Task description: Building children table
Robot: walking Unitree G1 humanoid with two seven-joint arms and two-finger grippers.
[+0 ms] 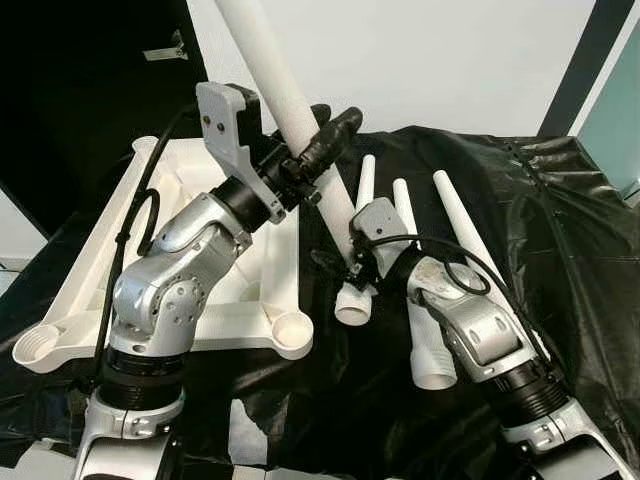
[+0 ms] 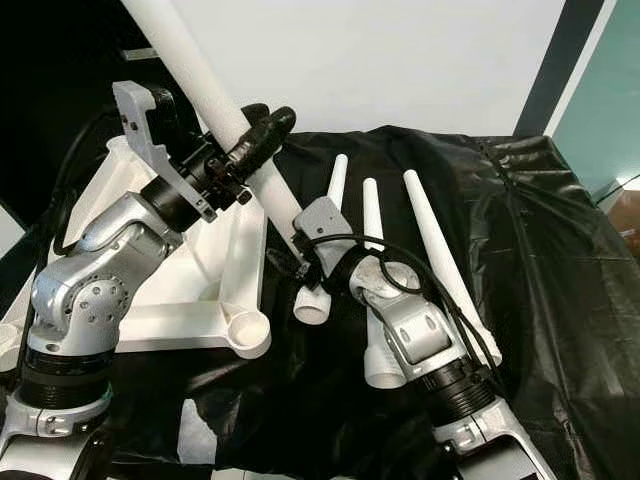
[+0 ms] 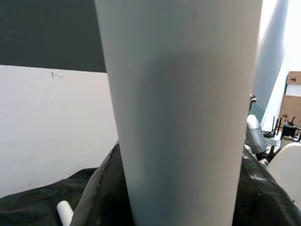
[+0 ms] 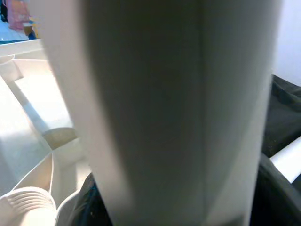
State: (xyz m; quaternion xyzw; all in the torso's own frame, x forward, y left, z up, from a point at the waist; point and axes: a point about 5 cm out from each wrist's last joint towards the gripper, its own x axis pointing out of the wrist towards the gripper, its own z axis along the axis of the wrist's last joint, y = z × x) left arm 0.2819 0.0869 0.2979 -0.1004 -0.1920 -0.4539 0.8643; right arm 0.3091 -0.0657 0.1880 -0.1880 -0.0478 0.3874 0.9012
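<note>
Both claws hold one white table leg [image 1: 285, 95], tilted up over the black sheet [image 1: 560, 230]. The left gripper [image 1: 312, 152] squeezes its middle; the right gripper [image 1: 352, 262] squeezes low down. The upside-down tabletop [image 1: 255, 318] lies at the left. If one claw pulls harder, the leg could slip and knock the spare legs [image 1: 455, 215].

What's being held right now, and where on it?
One white table leg: left gripper clamps mid-shaft, right gripper grips near its lower end.
</note>
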